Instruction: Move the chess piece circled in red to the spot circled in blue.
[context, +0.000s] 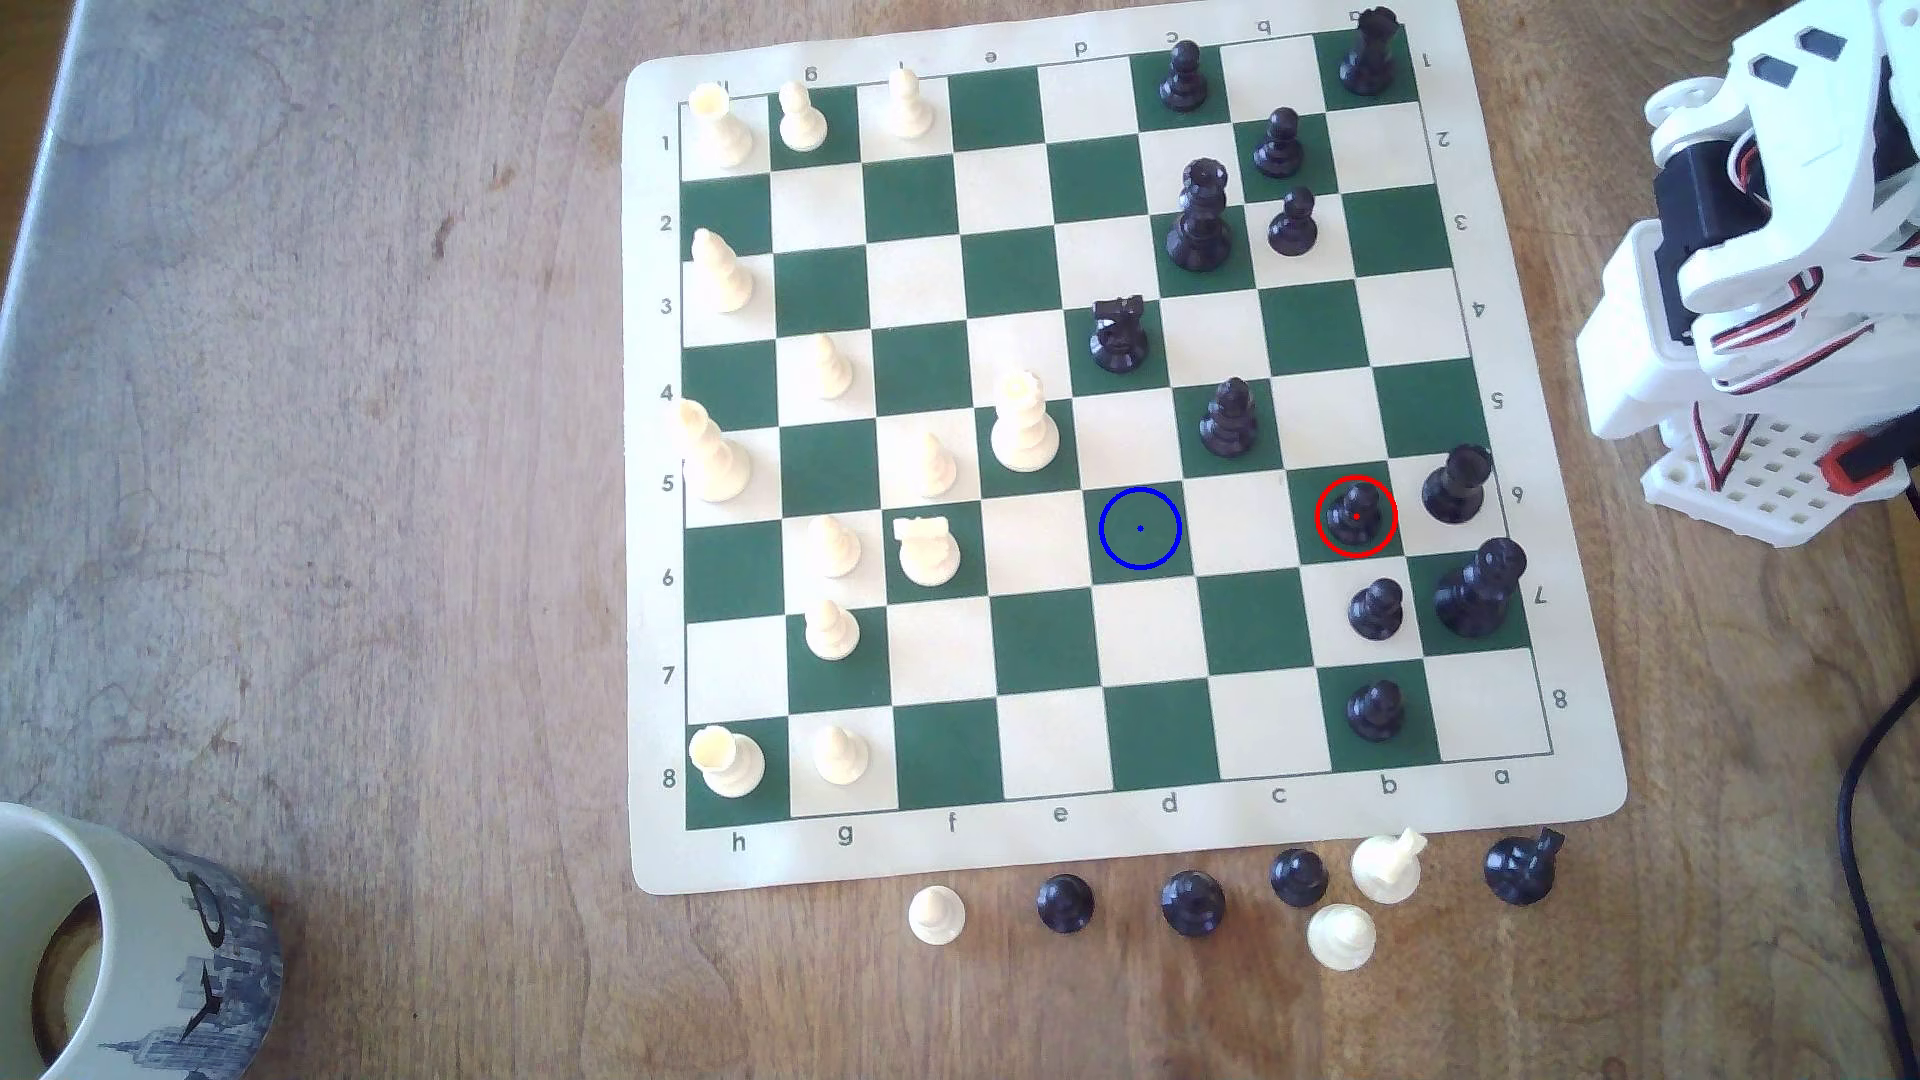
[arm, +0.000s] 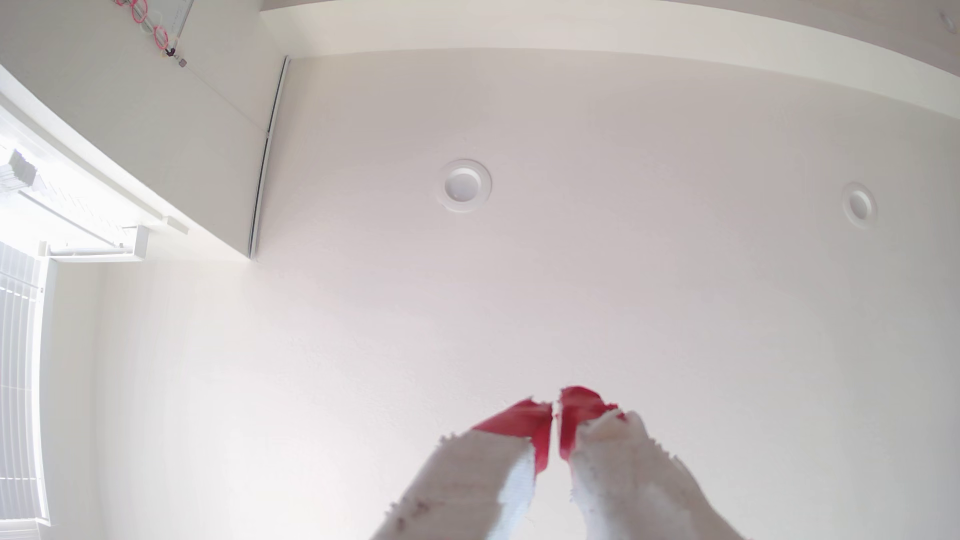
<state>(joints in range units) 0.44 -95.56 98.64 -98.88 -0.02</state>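
My gripper (arm: 556, 415) points up at the white ceiling (arm: 623, 285), its two red-tipped fingers (arm: 524, 423) drawn together with only a thin slit between them and nothing held between them. In the exterior view my white arm (context: 1766, 208) is folded back on its base at the right edge of the wooden table (context: 312, 415), well apart from the pieces. The black pawn circled in red (context: 1356, 516) stands upright on a dark green square near the right side of the chess board (context: 1132, 841), in the file marked b. Just to its right stands a taller black piece (context: 1455, 485), and just nearer the camera, on the next light square, another black pawn (context: 1376, 609). The green square ringed in blue (context: 1140, 529) lies in the same row, two squares to the left in the exterior view, with one bare light square between it and the pawn. A black piece (context: 1229, 419) stands on the green square directly beyond that light square, and the black knight (context: 1120, 334) is farther back. Captured pieces (context: 1192, 902), black and white, sit on the table along the board's near edge, some lying over. A mug (context: 135, 935) stands at the near left corner of the exterior view.
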